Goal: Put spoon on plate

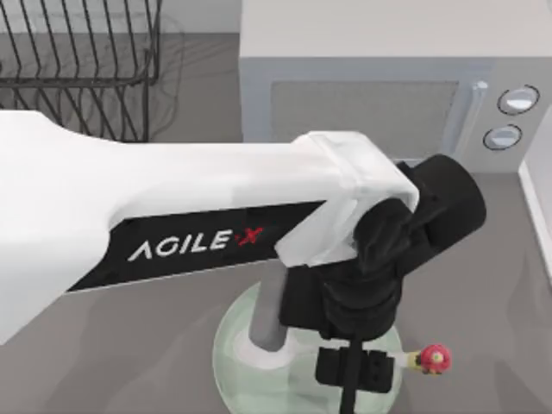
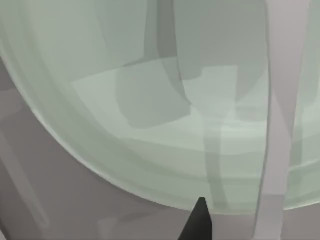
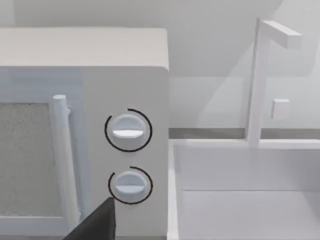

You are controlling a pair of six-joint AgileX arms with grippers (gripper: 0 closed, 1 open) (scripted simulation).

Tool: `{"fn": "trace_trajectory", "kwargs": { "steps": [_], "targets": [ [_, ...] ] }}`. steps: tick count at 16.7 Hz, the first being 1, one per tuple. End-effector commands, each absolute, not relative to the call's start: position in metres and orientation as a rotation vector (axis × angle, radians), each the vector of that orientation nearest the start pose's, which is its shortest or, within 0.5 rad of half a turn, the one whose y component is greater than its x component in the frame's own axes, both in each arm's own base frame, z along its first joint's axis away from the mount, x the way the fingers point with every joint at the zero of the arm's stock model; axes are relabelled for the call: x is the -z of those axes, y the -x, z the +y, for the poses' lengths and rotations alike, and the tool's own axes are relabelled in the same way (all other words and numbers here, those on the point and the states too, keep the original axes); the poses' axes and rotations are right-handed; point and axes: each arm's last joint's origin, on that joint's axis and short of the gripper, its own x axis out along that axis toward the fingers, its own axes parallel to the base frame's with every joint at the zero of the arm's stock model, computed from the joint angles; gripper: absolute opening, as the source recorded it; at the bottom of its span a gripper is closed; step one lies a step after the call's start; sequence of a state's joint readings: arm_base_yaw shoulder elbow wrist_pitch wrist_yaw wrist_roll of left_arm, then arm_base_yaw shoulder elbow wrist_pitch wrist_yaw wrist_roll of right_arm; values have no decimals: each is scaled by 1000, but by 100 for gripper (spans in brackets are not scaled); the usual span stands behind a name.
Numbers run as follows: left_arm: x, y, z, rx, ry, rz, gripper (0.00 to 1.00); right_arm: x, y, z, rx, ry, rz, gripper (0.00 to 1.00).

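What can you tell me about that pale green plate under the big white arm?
The plate is round, pale green and glossy, almost glassy, with a smooth plain face and a shallow raised rim. It lies flat on the grey table near the front edge of the top view, partly covered by the left arm, whose black gripper hangs over it. Shadows cross its surface in the left wrist view. A small red-and-pink thing sits just off its right side.
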State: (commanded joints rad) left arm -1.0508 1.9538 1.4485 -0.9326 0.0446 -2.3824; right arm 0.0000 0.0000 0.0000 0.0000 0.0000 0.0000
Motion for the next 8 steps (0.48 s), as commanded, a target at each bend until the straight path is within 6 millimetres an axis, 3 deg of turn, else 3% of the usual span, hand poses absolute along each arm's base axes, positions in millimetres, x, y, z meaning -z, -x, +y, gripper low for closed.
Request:
{"fn": "trace_trajectory", "kwargs": {
  "steps": [8],
  "targets": [
    [-170,-208,-318,-1012,1195,1296,0,-160,-106,-1,0,0,0,100]
  ]
}}
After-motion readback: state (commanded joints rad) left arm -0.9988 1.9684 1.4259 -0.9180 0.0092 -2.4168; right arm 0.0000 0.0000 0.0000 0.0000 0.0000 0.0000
